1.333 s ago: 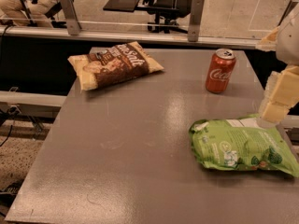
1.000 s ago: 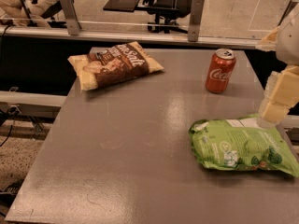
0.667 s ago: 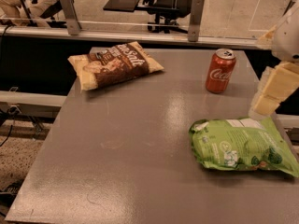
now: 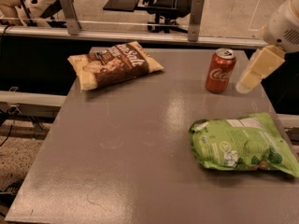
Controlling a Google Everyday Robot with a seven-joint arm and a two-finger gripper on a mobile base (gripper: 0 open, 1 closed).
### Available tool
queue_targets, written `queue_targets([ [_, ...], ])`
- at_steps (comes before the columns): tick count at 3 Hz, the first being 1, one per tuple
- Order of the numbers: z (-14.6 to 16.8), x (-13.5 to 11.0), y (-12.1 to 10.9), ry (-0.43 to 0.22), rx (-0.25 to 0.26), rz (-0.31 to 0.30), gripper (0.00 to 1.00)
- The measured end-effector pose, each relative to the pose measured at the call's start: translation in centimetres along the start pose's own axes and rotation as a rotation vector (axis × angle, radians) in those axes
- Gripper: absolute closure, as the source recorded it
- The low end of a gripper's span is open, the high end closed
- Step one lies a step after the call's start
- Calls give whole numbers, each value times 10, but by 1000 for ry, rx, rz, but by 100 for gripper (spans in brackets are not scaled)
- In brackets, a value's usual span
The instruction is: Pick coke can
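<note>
The coke can point(image 4: 220, 71) stands upright on the grey table point(image 4: 140, 139) at its far right. It is red with white script and a silver top. My gripper point(image 4: 248, 82) hangs at the right edge, on a white arm, its cream-coloured end just right of the can and close to it. The can is free and nothing holds it.
A brown chip bag point(image 4: 114, 64) lies at the far left of the table. A green chip bag point(image 4: 240, 145) lies at the near right, below the gripper. A metal rail point(image 4: 131, 29) runs behind the table, with an office chair point(image 4: 173, 3) beyond it.
The gripper has swung away from the camera and to the left, from above the green bag toward the can's right side. The can and both bags have not moved.
</note>
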State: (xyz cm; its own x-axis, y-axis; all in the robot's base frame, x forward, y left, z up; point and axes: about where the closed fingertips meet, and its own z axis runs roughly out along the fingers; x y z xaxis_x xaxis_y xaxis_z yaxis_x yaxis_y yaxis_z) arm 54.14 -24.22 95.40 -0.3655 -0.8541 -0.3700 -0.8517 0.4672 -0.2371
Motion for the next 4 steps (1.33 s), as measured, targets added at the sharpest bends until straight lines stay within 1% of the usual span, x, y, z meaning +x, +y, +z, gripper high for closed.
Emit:
queue_targets([
  [1,20,-3,-36,-40,12,56,0],
  [2,43,-4,-60,-68,8,105,0],
  [3,63,-7,-69,-92,-17,137,0],
  [4,75,-15,-67,-120,-40,145,0],
])
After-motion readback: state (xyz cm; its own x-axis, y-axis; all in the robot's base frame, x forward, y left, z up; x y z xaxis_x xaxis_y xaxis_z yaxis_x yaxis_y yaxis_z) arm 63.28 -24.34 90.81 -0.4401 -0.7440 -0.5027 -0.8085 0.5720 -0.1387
